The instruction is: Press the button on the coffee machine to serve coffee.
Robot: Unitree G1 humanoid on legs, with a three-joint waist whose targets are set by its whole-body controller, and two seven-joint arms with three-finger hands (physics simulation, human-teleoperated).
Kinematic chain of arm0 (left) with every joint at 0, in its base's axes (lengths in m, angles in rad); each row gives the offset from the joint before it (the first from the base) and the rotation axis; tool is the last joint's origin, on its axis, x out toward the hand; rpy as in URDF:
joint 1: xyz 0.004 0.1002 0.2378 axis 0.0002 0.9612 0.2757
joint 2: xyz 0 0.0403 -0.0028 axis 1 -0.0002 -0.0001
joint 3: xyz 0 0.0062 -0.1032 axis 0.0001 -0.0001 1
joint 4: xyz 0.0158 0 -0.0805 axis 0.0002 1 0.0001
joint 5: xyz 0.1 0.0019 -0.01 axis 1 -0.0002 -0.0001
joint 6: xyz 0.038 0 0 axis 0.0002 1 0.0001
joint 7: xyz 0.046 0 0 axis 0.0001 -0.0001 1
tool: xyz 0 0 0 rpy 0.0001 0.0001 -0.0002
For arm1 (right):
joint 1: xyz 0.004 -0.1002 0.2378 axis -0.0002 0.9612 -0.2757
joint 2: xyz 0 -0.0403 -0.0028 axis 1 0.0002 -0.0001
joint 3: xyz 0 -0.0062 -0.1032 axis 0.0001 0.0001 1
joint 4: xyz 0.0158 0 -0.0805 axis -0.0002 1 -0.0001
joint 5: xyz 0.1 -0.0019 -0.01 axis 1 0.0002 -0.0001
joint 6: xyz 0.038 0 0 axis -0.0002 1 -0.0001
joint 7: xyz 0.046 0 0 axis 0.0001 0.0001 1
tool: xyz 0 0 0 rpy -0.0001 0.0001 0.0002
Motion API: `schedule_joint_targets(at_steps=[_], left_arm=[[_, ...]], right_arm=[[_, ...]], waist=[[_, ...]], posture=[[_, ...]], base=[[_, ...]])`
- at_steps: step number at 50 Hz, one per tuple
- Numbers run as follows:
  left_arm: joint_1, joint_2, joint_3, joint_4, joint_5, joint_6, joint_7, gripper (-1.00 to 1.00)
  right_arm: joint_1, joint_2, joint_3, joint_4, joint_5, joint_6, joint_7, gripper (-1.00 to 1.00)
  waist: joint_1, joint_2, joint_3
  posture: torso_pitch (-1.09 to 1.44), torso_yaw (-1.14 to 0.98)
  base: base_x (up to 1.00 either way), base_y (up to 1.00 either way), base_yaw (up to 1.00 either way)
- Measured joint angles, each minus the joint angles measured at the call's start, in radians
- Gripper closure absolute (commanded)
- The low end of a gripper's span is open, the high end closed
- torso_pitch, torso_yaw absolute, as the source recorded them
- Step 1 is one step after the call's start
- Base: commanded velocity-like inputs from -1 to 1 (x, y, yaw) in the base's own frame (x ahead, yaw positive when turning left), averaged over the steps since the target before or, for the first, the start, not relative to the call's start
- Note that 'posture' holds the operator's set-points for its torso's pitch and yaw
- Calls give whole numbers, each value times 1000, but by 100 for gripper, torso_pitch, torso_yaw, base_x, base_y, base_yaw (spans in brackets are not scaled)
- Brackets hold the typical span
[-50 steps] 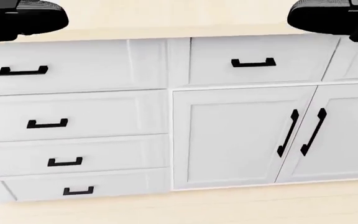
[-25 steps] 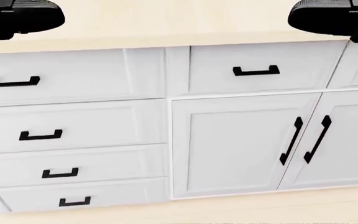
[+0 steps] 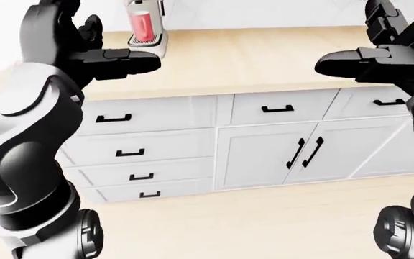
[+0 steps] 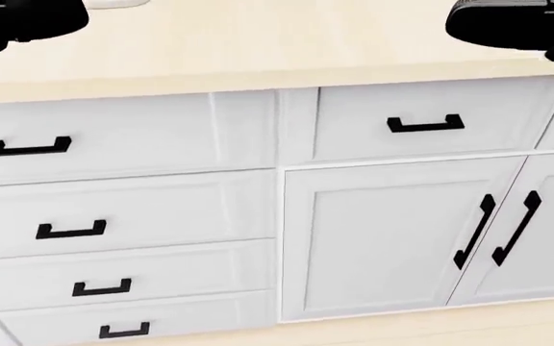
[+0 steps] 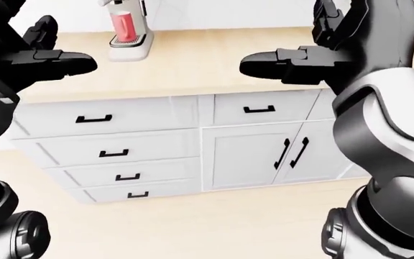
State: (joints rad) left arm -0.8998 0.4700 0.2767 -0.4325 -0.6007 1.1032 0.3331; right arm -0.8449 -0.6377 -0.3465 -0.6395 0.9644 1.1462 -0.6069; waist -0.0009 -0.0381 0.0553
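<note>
— What do you see in the left-eye view?

— My left robot hand (image 3: 110, 51) is raised at the upper left, with its fingers spread wide and holding nothing. One long finger (image 3: 124, 56) points to the right. Just above it, at the top edge, stands the coffee machine (image 3: 148, 35) on the pale tabletop (image 3: 250, 59), with a red cup (image 3: 142, 24) on its tray. My hand partly covers the machine's base in this view; whether they touch, I cannot tell. My right robot hand (image 3: 369, 56) is at the upper right, also wide and empty, well apart from the machine. The button I cannot make out.

— And the head view?

— It looks down. Mostly the white cabinet: four drawers (image 4: 113, 187) stacked at the left, each with a black handle (image 4: 70, 231); one drawer over two doors (image 4: 383, 231) at the right. The flat black shapes in both top corners are my hands. The machine hardly shows here.

— The right-eye view?

— Nearly the same picture. Here the machine stands free at the top, between my two hands, and the bare tabletop lies between it and my right hand. Under the cabinet is a light floor (image 5: 192, 226). My grey arms fill both sides.
</note>
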Motion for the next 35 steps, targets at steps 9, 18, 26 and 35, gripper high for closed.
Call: schedule_joint_targets(at_steps=[9,18,26,35], left_arm=[[-4,4,-4,7,-4,-1,-7,-100],[11,10,7,32,11,3,1,-100],[4,3,0,10,1,-11,-3,-100],[-5,5,-7,13,-2,-8,-9,-100]], right_arm=[[3,-4,4,6,-9,-10,0,-100],[4,7,21,8,10,11,6,-100],[-1,-5,-4,1,8,-2,-9,-100],[-1,-8,2,8,0,-7,-11,-100]], waist=[[-5,47,-2],[8,49,-7],[-5,-13,0],[-8,54,-1]], posture=[[0,0],[0,0],[0,0],[0,0]], base=[[5,21,0],[5,22,0],[5,25,0],[5,26,0]])
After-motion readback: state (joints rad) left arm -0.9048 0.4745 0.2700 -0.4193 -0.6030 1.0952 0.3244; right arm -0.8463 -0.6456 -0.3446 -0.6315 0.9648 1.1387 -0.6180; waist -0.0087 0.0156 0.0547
